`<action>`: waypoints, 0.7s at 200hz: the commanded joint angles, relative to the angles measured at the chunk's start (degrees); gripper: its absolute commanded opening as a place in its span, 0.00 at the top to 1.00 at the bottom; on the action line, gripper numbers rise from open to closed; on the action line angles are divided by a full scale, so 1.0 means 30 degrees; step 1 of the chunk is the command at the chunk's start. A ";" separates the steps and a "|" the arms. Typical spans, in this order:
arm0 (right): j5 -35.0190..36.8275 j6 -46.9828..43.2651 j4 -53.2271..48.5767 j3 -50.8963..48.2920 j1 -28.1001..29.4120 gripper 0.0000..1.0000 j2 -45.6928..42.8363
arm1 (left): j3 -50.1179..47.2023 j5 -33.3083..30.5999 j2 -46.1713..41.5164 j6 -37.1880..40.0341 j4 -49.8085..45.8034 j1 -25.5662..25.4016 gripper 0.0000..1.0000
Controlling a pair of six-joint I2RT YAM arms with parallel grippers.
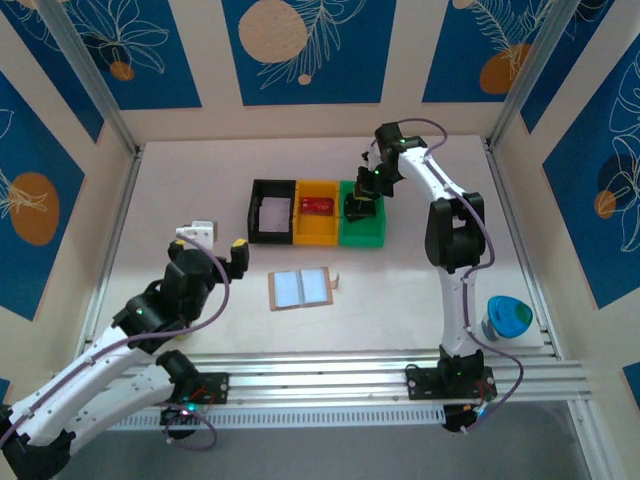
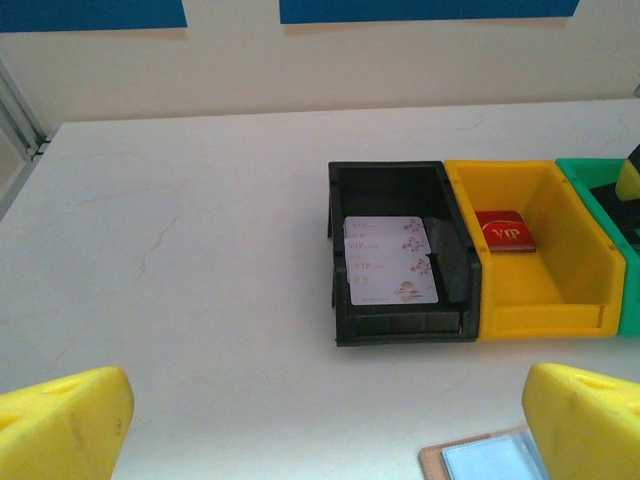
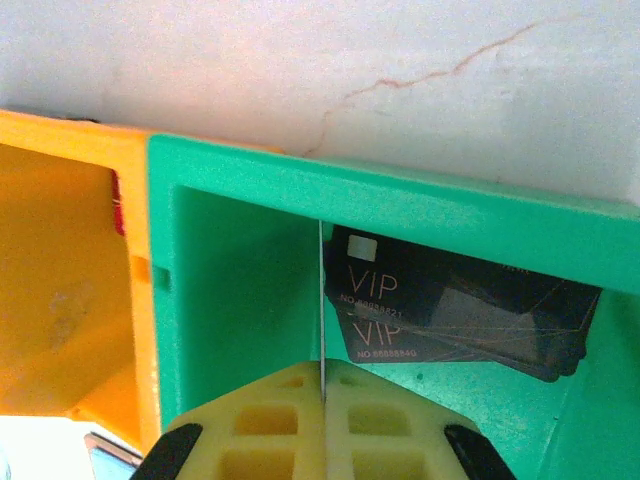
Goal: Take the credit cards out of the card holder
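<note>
The card holder (image 1: 300, 289) lies open on the table, tan with pale clear pockets, and its corner (image 2: 480, 462) shows in the left wrist view. My left gripper (image 1: 210, 245) hovers left of it, open, with nothing between its yellow fingers (image 2: 60, 425). My right gripper (image 1: 360, 200) is over the green bin (image 3: 400, 200), shut on a thin card (image 3: 322, 290) seen edge-on. Several black VIP cards (image 3: 450, 310) lie in that bin.
A black bin (image 2: 345, 260) holds white cards (image 2: 390, 260). The yellow bin (image 2: 590, 290) beside it holds a red card (image 2: 505, 231). A teal cup (image 1: 508, 318) stands at the right near the rail. Walls close the table on three sides.
</note>
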 commanded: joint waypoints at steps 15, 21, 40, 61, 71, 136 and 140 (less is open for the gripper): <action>0.0438 -0.0518 -0.1866 0.1724 0.0163 0.90 0.1074 | -0.0152 -0.0379 -0.0032 0.0336 0.0175 0.0250 0.00; 0.0536 -0.0520 -0.1970 0.1898 0.0202 0.87 0.1135 | -0.0167 -0.0409 -0.0018 0.0329 0.0177 0.0250 0.00; 0.0792 -0.0613 -0.2188 0.2306 0.0360 0.77 0.1065 | -0.0166 -0.0436 -0.0061 0.0315 0.0157 0.0250 0.00; 0.1368 -0.0586 -0.2340 0.2806 0.0509 0.69 0.0623 | -0.0216 -0.0559 -0.0105 0.0333 0.0214 0.0288 0.00; 0.1937 -0.0559 -0.2513 0.3178 0.0573 0.58 0.0330 | -0.0255 -0.0572 -0.0080 0.0331 0.0276 0.0280 0.00; 0.5457 -0.1240 -0.4236 0.7539 0.1019 0.17 -0.1962 | -0.0853 -0.1661 0.0659 0.0335 0.0886 0.0554 0.00; 0.5779 -0.1400 -0.4183 0.7554 0.1149 0.15 -0.2256 | -0.0869 -0.1819 0.0767 0.0338 0.0969 0.0588 0.00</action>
